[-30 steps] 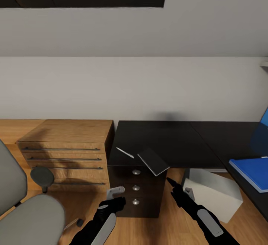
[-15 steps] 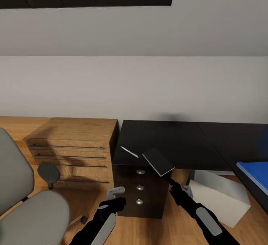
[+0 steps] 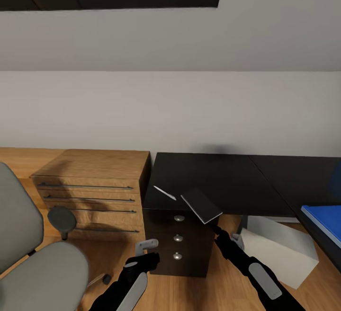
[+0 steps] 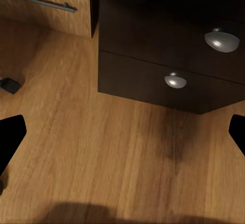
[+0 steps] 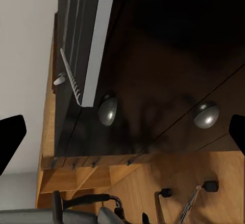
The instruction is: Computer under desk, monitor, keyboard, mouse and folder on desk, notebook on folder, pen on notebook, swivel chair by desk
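Seen from the head camera against a pale wall: the desk (image 3: 222, 178), black-topped, with a drawer block carrying round silver knobs (image 3: 178, 217) at its near left end. Lay on the desk's front left corner: the pen (image 3: 164, 192), slim and white, set at a slant, and just beside it the notebook (image 3: 201, 205), grey-covered, turned askew with one corner jutting past the desk edge. Stood on the wooden floor (image 3: 227, 282) under the desk, right of the drawers: the computer (image 3: 279, 249), a light grey-white box, partly hidden by the desktop. Rested at the far right of the desk, cut by the frame edge: the folder (image 3: 327, 223), bright blue. Stood immediately left of the desk: a light-wood dresser (image 3: 92, 188) with long bar handles. Occupied the lower left corner: the swivel chair (image 3: 38, 263), grey seat and back, one black armrest visible. Held low in front of the drawers: the left gripper (image 3: 148, 250), fingers parted wide and empty, as shown by the left wrist camera over bare floor and two knobs (image 4: 175, 80). Pointed up just below the notebook's overhanging corner, whether touching not discernible: the right gripper (image 3: 219, 232), jaws likewise spread and holding nothing in the right wrist view, with the notebook's pale edge (image 5: 94, 45) and a knob (image 5: 107, 109) between the fingertips.
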